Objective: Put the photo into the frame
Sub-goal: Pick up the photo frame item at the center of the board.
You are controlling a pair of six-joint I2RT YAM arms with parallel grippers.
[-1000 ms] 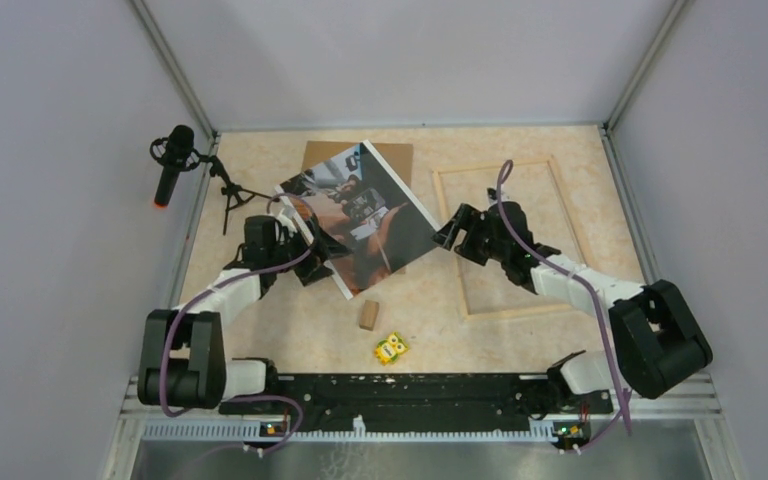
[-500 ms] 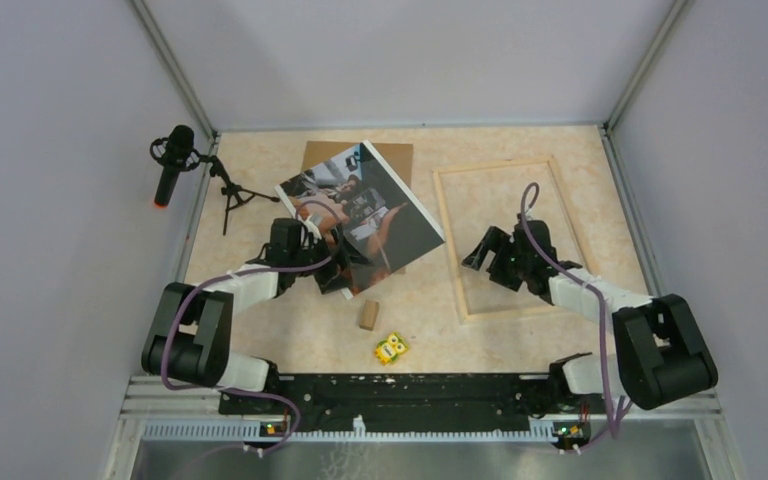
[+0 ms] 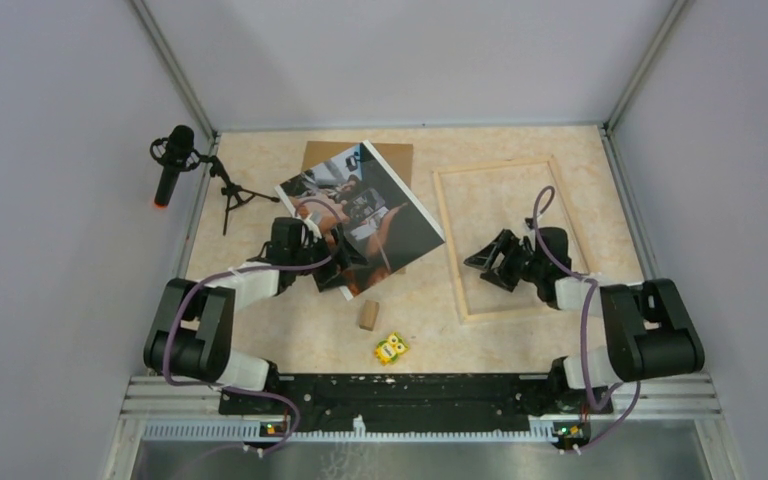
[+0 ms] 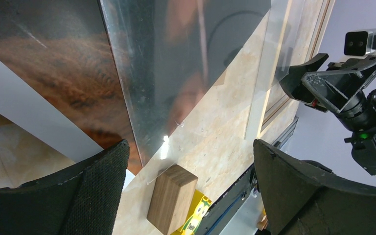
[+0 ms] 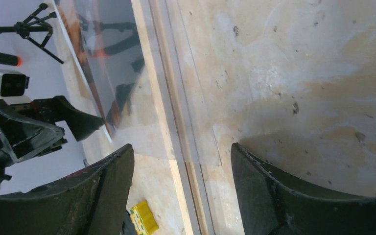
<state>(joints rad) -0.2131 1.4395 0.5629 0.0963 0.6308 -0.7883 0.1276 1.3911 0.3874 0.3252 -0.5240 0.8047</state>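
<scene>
Two pieces apart — photo (image 3: 360, 215) (askew, overlapping a board (image 3: 395, 155)) left of frame (image 3: 495, 164).

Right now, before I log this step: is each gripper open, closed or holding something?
Left gripper: open, holding nothing.
Right gripper: open, holding nothing.

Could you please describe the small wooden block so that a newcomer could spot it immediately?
Start at the photo, the big dark print left of the frame. Just off its near corner sits the wooden block, plain brown and boxy, unlike the yellow toy beside it.
</scene>
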